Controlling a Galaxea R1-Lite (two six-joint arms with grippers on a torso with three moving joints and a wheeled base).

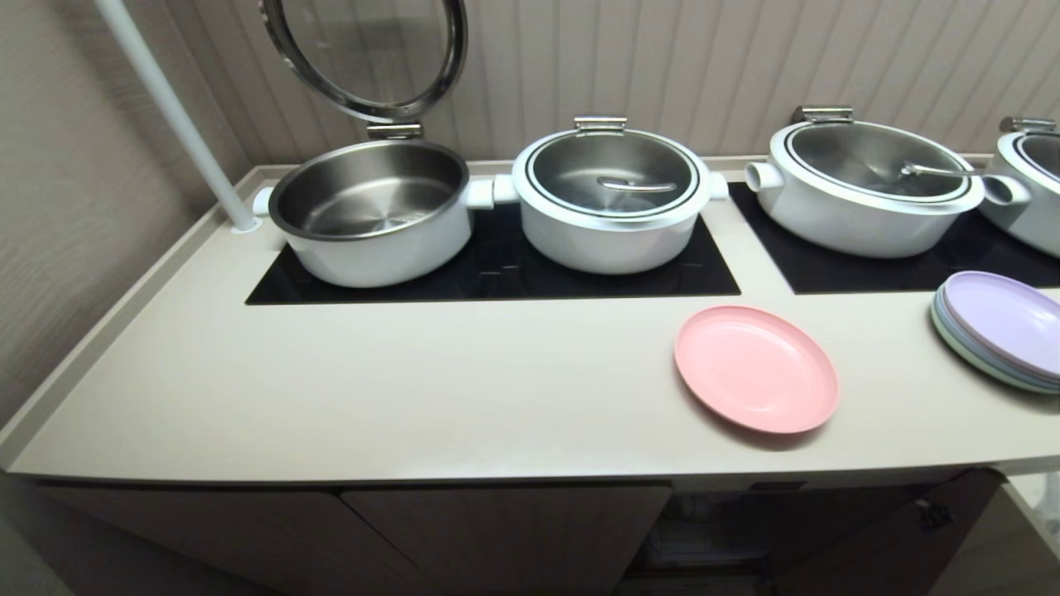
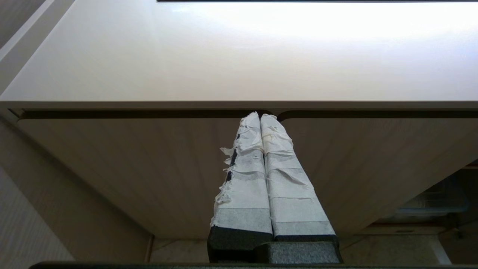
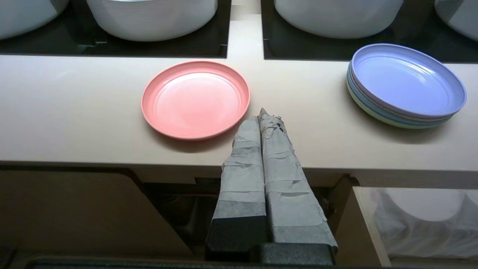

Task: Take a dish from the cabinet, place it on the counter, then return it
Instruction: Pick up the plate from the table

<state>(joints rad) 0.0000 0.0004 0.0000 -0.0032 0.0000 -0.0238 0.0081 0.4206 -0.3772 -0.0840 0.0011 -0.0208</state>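
Observation:
The pink dish lies flat on the cream counter, in front of the gap between the two black cooktop panels; the right wrist view also has the dish. My right gripper is shut and empty, held out before the counter's front edge, its tips just to the right of the dish's near rim. Below the counter the cabinet has one door open onto a dark compartment. My left gripper is shut and empty, low in front of the closed cabinet doors. Neither arm shows in the head view.
White steel-lined pots stand on the cooktop panels; the leftmost pot has its glass lid raised. A stack of plates topped by a lilac one sits at the counter's right. A white pole rises at the back left corner.

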